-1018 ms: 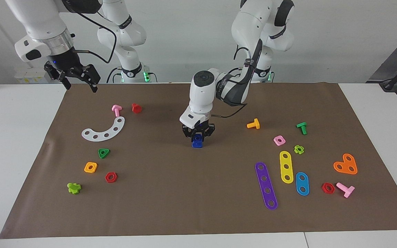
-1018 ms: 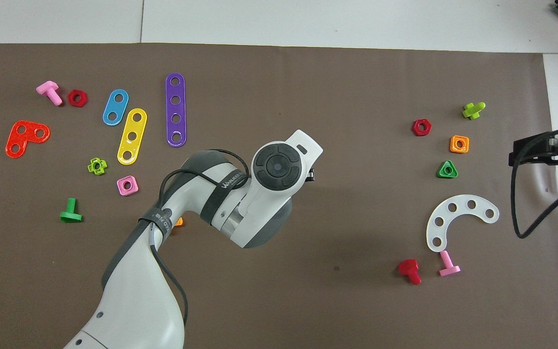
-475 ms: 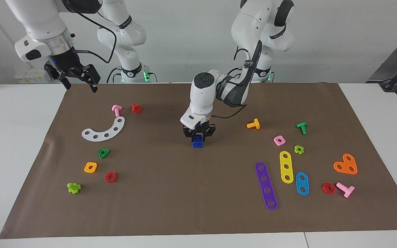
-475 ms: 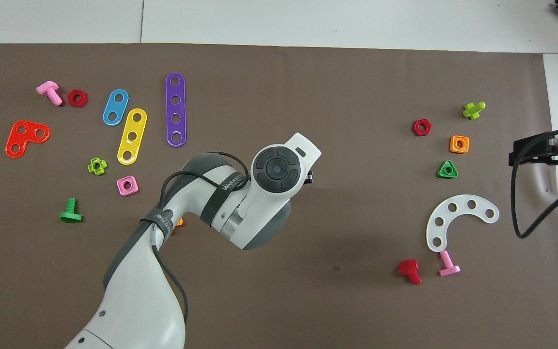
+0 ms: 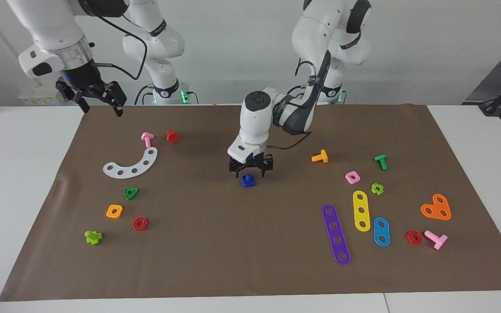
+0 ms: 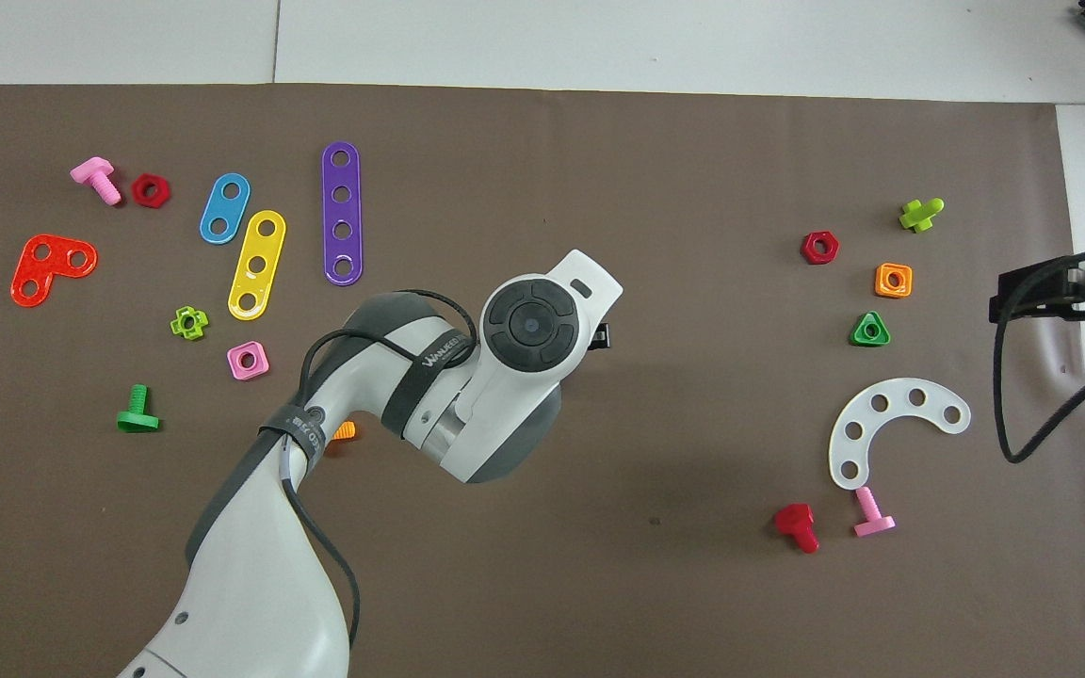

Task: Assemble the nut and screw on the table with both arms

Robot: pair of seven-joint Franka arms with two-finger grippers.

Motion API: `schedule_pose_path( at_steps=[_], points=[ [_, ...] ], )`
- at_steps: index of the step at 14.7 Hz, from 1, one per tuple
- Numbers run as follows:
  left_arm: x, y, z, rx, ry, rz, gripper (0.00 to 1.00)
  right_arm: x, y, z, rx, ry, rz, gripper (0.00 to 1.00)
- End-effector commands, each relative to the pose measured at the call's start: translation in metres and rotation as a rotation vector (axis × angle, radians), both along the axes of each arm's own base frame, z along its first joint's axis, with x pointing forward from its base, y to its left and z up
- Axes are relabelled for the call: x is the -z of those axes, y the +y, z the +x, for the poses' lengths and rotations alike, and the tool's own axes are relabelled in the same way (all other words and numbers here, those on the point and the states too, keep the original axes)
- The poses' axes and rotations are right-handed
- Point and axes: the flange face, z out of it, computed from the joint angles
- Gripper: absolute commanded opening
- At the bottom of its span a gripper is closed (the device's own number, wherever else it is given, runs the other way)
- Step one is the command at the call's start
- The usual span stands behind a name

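Observation:
The dark-blue nut (image 5: 248,182) and the dark-blue screw (image 5: 247,177) stand together as one small stack on the brown mat (image 5: 250,243) of the table, mid-table. A short round stub sticks up from the wider blue base. My left gripper (image 5: 249,172) hangs just above the stack, open, with a finger on each side and not touching it. In the overhead view the left arm's wrist (image 6: 531,325) hides the stack. My right gripper (image 5: 98,99) is open and empty, raised over the mat's edge at the right arm's end; it also shows in the overhead view (image 6: 1065,294).
Toward the right arm's end lie a white curved strip (image 5: 132,164), pink (image 5: 147,139) and red (image 5: 172,136) bolts, a green triangular nut (image 5: 131,193) and an orange square nut (image 5: 114,211). Toward the left arm's end lie an orange bolt (image 5: 320,157), a pink nut (image 5: 352,177) and coloured strips (image 5: 335,234).
My left gripper has opened, let go of the blue piece it held onto the other blue piece, and risen slightly. The right arm has not moved.

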Motion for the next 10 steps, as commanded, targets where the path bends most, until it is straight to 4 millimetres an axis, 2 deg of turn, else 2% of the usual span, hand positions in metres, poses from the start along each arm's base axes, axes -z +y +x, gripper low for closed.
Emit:
schedule_pose_path(
  at_steps=[1, 4, 6, 10],
  points=[
    [-0.039, 0.040, 0.001, 0.001, -0.015, 0.016, 1.00, -0.003, 0.000, -0.005, -0.024, 0.005, 0.008, 1.00],
    [-0.064, 0.092, -0.003, 0.048, -0.011, 0.038, 1.00, -0.003, 0.000, -0.005, -0.024, 0.005, 0.008, 1.00],
    [-0.084, 0.139, 0.008, 0.019, 0.010, 0.058, 1.00, -0.003, 0.000, -0.005, -0.024, 0.005, 0.008, 1.00],
    [-0.124, 0.223, 0.026, 0.108, 0.040, 0.095, 1.00, -0.003, 0.000, -0.005, -0.024, 0.005, 0.008, 1.00]
  ],
)
